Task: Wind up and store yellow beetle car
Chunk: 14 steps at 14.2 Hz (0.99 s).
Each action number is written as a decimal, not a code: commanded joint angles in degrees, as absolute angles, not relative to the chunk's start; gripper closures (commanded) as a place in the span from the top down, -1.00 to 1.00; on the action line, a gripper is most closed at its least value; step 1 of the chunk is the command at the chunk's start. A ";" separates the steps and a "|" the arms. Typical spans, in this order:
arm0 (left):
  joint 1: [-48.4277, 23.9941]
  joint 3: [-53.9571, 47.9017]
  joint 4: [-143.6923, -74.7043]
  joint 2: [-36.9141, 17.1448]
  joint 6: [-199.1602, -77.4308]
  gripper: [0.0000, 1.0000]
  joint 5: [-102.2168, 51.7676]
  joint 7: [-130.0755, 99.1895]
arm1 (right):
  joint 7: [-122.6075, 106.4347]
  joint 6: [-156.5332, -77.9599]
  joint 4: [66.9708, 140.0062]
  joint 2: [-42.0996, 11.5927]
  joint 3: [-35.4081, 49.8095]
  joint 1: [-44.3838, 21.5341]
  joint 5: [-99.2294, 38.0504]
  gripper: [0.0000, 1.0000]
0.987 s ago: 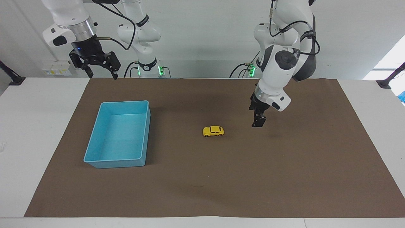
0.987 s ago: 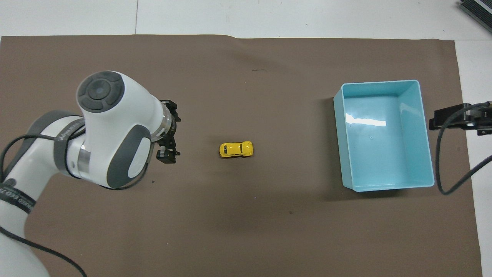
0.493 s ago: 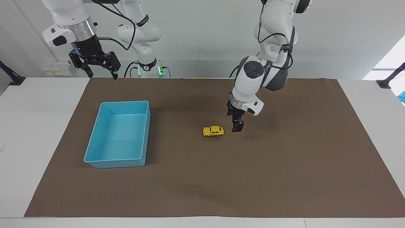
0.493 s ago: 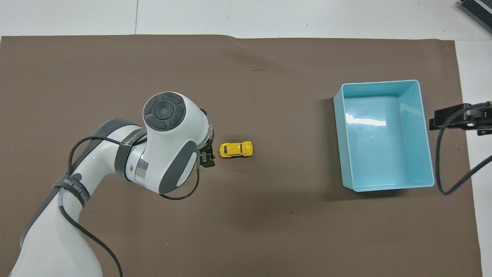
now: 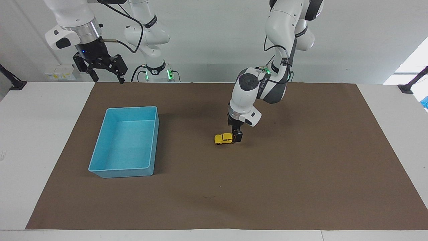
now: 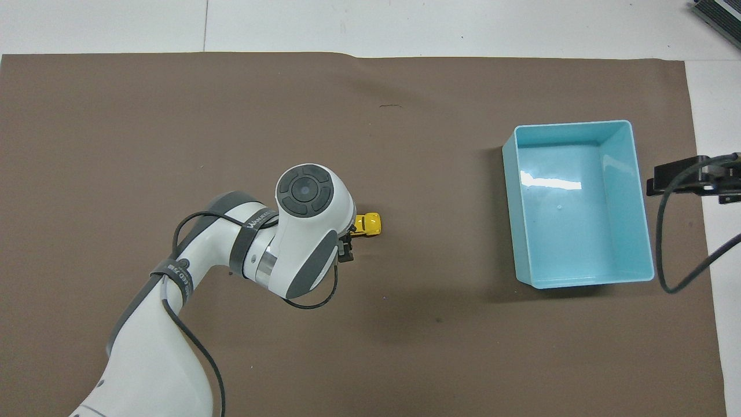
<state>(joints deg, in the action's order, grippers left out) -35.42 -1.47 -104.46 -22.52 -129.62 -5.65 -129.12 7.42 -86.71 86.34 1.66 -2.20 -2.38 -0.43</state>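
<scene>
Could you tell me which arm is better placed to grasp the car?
Left: its hand is open and down at the car. The right hand waits high at the table's edge, near the bin.

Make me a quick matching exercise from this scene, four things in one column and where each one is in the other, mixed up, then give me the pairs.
Things:
1. yellow beetle car
2. light-blue bin
3. left gripper
4. right gripper

Places:
A. raised near the robots' edge of the table, waiting
B. on the brown mat near the table's middle
C. low at one end of the car
D. on the mat toward the right arm's end

Pairs: 1-B, 2-D, 3-C, 4-A
</scene>
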 commanded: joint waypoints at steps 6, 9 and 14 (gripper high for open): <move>-37.18 -0.53 -103.09 -24.35 -132.71 0.86 -5.54 -130.25 | 6.15 -86.40 86.48 2.29 -2.02 -1.67 -0.88 1.00; -37.18 -0.53 -103.27 -24.87 -132.98 0.83 -5.54 -129.99 | 6.24 -86.40 86.48 2.29 -2.02 -1.67 -0.88 1.00; -37.18 -0.44 -103.36 -25.05 -132.80 -0.15 -5.28 -129.29 | 6.15 -86.40 86.48 2.29 -2.02 -1.67 -0.88 1.00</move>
